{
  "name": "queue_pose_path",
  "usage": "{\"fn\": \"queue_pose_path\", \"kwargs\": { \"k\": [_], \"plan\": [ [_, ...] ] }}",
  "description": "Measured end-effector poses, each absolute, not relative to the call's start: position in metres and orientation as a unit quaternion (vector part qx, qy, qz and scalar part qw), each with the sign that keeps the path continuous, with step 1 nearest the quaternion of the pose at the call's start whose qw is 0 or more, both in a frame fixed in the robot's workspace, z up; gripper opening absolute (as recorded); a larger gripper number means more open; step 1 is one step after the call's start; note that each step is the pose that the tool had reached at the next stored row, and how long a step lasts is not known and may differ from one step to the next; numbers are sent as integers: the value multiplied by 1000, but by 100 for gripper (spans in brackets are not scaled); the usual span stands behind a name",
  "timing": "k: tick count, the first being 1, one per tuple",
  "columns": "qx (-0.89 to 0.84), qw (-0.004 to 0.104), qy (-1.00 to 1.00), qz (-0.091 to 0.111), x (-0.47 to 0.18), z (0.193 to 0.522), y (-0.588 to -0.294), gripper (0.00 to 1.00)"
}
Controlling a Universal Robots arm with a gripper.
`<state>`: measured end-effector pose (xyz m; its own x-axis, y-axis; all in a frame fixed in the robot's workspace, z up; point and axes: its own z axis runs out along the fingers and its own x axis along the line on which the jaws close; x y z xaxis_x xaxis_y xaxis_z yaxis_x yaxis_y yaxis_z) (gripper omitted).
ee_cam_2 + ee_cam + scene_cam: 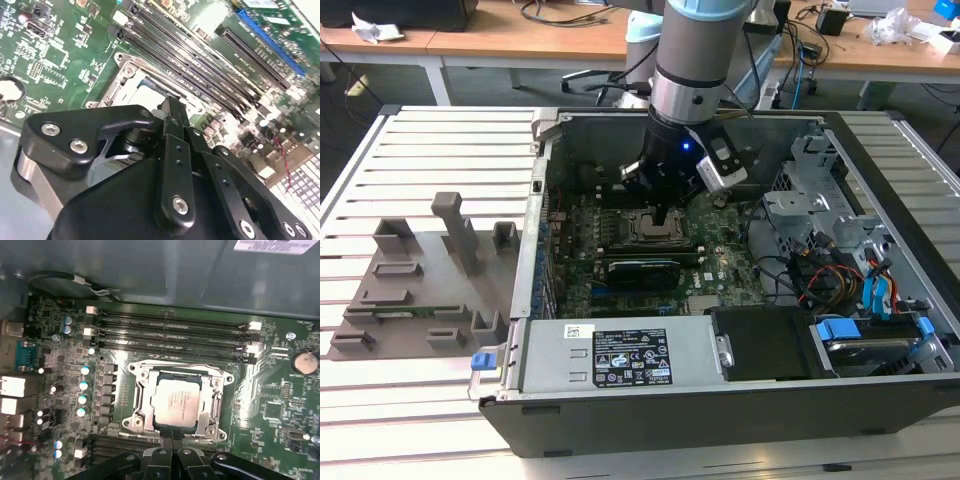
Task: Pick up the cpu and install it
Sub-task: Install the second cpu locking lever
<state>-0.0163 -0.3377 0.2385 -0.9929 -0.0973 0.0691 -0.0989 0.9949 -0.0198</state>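
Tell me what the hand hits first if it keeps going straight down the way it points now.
Most likely the cpu lying in its socket frame on the motherboard: the hand points down at the socket's near edge. Depth is unclear, so the frame's edge could come first.

Silver-grey arm [685,70] with pale-blue joint cap — black, screw-studded gripper [172,117].
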Motion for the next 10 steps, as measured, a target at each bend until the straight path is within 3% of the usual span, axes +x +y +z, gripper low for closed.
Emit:
{"fn": "queue_pose_path", "kwargs": {
  "k": [10],
  "plan": [
    [49,34,-998,12,-16,275,-337,11]
  ]
}}
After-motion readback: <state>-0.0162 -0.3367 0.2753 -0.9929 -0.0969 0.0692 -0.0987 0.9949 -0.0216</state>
